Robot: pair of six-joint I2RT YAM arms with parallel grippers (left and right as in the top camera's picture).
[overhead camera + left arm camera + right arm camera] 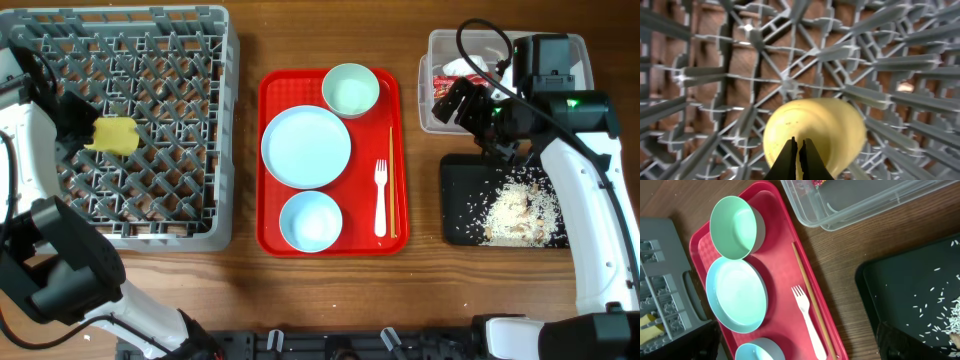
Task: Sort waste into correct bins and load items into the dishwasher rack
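The yellow cup (112,137) (815,125) lies among the pegs of the grey dishwasher rack (225,120). My left gripper (78,120) (799,142) is shut just in front of it, with nothing showing between its fingers. My right gripper (470,105) (800,347) hangs wide open and holds nothing, above the gap between the clear tub (440,50) with the red-and-white wrapper (450,75) and the black tray (455,200) with the rice scraps (515,210). On the red tray (270,200) sit a pale green bowl (350,90), the plate (306,147), a light blue bowl (310,220), a white fork (380,200) and chopsticks (392,180).
Bare wooden table runs between the rack and the red tray, and between the red tray and the two bins. The right arm reaches over the black tray's right side. The left arm lies over the rack's left edge.
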